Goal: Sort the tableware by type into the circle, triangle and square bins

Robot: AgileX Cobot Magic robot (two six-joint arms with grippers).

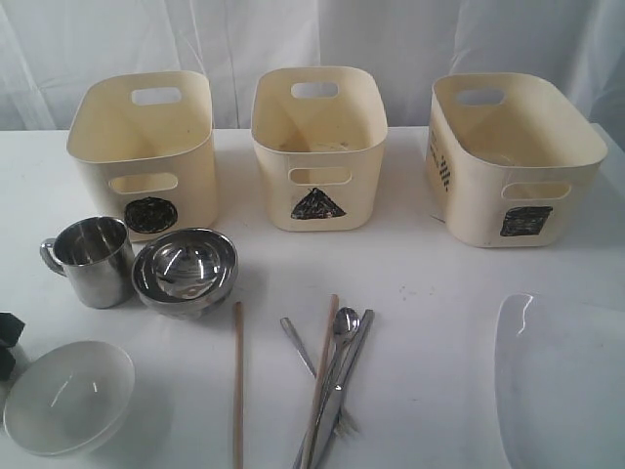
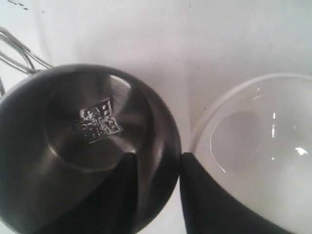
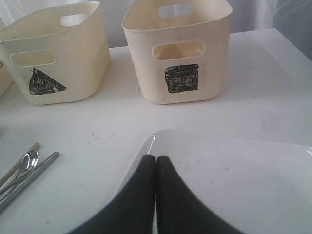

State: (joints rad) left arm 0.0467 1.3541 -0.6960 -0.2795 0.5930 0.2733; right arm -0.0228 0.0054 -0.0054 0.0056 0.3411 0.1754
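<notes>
Seen from above, a steel mug (image 2: 92, 122) with a wire handle stands beside the white bowl (image 2: 263, 146). My left gripper (image 2: 158, 156) straddles the mug's wall, one finger inside and one against the outer rim; whether it pinches does not show. The exterior view shows only black bits of it (image 1: 8, 332) at the left edge, by the white bowl (image 1: 68, 396). My right gripper (image 3: 156, 158) is shut and empty over the edge of the white plate (image 3: 234, 170).
The circle bin (image 1: 146, 147), triangle bin (image 1: 317, 156) and square bin (image 1: 518, 186) line the back. Another steel mug (image 1: 93, 259) and the steel bowl (image 1: 186, 269) stand before the circle bin. Chopsticks (image 1: 237, 381), spoon (image 1: 344, 324) and knife (image 1: 352, 362) lie mid-table.
</notes>
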